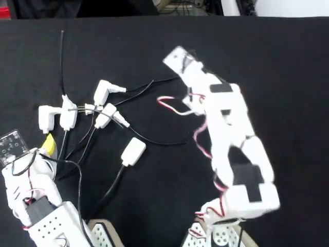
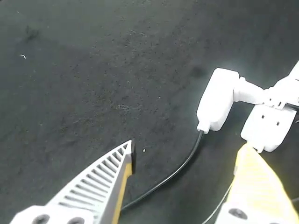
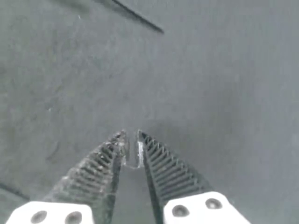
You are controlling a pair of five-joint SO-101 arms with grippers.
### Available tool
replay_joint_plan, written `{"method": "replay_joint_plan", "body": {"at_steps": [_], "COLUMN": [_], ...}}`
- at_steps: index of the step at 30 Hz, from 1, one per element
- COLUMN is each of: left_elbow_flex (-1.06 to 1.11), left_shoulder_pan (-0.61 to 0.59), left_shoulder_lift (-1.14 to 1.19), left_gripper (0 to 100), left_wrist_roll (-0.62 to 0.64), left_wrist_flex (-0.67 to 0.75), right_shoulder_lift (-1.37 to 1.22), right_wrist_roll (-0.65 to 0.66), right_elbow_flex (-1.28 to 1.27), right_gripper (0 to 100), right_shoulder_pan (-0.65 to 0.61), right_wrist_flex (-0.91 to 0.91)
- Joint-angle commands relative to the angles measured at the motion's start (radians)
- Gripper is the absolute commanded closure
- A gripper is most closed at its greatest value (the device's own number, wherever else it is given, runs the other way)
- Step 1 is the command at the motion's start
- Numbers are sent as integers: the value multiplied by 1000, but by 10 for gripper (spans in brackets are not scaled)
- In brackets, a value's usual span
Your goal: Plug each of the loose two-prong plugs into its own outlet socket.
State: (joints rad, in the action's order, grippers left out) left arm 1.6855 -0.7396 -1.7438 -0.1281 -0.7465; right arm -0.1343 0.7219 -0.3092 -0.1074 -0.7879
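Left wrist view gives us the left end effector [image 2: 187, 148] released: its white ribbed finger [image 2: 105, 179] and yellow finger [image 2: 254, 182] are spread wide over the black cloth-covered counter [image 2: 93, 70] and grip nothing. Just past the yellow finger lies a white slotted socket block [image 2: 266, 125]. Beside that block is a white rounded plug body [image 2: 216, 99], whose nose touches another white piece. A thin black cable [image 2: 180, 170] leaves the plug body and runs between the two fingers.

In the right wrist view we see the right end effector [image 3: 131, 139] clenched. Its dark ribbed fingers [image 3: 98, 172] almost meet, with nothing between them, above bare counter.

From the high view, we place that end effector at the far middle of the counter, well apart from the plugs. To its left lie a white angled two-prong plug [image 1: 105, 91] and, nearer us, a second white two-prong plug [image 1: 105, 116]. Both lie loose with their cables trailing right. Nearer still, a white rectangular block [image 1: 132, 152] lies on its own black cable.
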Motion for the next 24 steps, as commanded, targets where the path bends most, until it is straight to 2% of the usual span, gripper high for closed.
{"method": "replay_joint_plan", "body": {"at_steps": [1,5,8,11,13,16,19,24], "left_elbow_flex": [18,18,18,18,18,18,18,18], "left_shoulder_pan": [12,113,170,194,196,200,200,189], "left_shoulder_lift": [2,-6,-6,0,2,2,2,-8], "left_gripper": [658,658,658,658,658,658,658,658], "left_wrist_roll": [-51,-166,-235,-269,-273,-273,-273,-255], "left_wrist_flex": [-21,-104,-138,-146,-146,-146,-146,-91], "right_shoulder_lift": [-128,-291,-371,-398,-398,-398,-398,-380], "right_wrist_roll": [-126,-365,-473,-480,-446,-368,-374,-373], "right_elbow_flex": [254,458,542,584,585,596,602,613], "right_gripper": [972,971,910,832,823,852,901,974], "right_shoulder_pan": [-28,-37,-60,-68,-66,-61,-41,-37], "right_wrist_flex": [-35,-48,-68,-114,-112,-91,-91,-287]}}
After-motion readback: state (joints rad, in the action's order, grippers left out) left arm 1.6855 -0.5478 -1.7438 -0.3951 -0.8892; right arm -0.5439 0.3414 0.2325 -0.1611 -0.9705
